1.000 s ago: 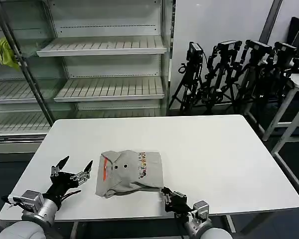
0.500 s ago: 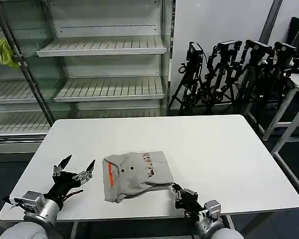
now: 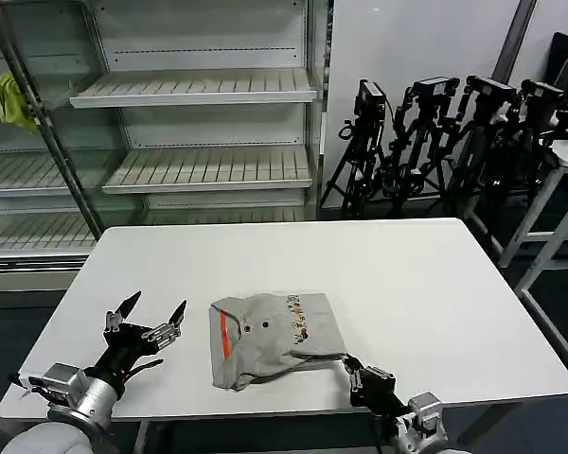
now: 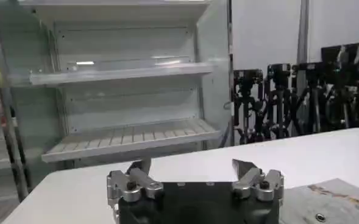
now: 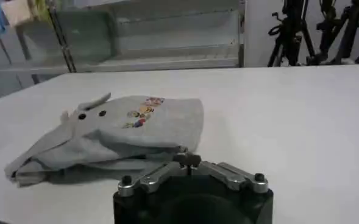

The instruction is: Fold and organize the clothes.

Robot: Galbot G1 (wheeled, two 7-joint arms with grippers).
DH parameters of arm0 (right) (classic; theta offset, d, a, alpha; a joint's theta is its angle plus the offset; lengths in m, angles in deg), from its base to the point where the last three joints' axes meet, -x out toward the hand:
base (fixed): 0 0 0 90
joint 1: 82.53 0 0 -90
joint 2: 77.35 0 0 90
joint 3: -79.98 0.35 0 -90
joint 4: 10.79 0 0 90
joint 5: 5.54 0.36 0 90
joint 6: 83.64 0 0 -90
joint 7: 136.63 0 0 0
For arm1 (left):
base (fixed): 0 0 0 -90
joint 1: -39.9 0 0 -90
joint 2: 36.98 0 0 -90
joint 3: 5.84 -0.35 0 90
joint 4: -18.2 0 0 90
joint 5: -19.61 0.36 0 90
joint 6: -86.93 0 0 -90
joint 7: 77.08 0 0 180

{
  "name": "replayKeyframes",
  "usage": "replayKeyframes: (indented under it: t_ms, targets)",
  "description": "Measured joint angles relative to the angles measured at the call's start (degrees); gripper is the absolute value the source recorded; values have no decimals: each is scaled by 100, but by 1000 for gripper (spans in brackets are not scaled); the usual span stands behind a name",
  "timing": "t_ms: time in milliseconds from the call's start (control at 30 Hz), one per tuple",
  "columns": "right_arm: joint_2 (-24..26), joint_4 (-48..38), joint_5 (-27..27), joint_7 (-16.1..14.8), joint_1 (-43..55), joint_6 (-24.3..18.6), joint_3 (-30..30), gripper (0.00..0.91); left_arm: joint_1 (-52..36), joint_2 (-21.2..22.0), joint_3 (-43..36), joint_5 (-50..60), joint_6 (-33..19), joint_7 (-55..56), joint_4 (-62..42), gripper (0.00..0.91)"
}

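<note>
Head view shows the grey T-shirt (image 3: pixel 275 336) lying folded into a compact bundle near the front edge of the white worktop (image 3: pixel 426 293), roughly in the middle of its width, with the orange-red collar strip on its left side and the small coloured print facing up. The right gripper (image 3: pixel 367 380) sits low at the front edge, just beside the shirt's near right corner; in the right wrist view its fingers (image 5: pixel 188 160) are pinched together on a thin tail of grey fabric that leads back to the bundle, so it appears to be clamped on the shirt's edge. The left gripper (image 3: pixel 150 318) hovers above the worktop just to the left of the shirt, its fingers spread wide apart and holding nothing, clearly apart from the cloth. The folding itself looks largely done, and the step in hand seems to be shifting or tidying the bundle. The next move likely calls for releasing that pinched edge cleanly, without dragging the top layer loose, and perhaps smoothing the uneven near hem.
</note>
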Motion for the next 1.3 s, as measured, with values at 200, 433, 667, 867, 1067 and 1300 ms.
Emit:
replayKeyframes:
  t_ms: [200,433,667,867,1067,1300]
  targets:
    - [76,105,-13,7,-241,6,201,191,21,37,-8,4,1,0,55,907]
    - [159,225,-79,32,-434,79,381,907,41,38,11,1,19,-3,146,907]
    - [239,333,-129,68,-566,136,523,907,38,97,-2,7,26,-7,211,907]
    - [330,470,-130,114,-701,199,671,907,79,106,33,-2,41,-11,296,907]
    - [499,806,2,170,-865,251,1018,907,95,124,86,-22,49,-14,411,907]
    - [535,1153,81,216,-850,230,1654,907,50,192,144,-34,15,25,525,907]
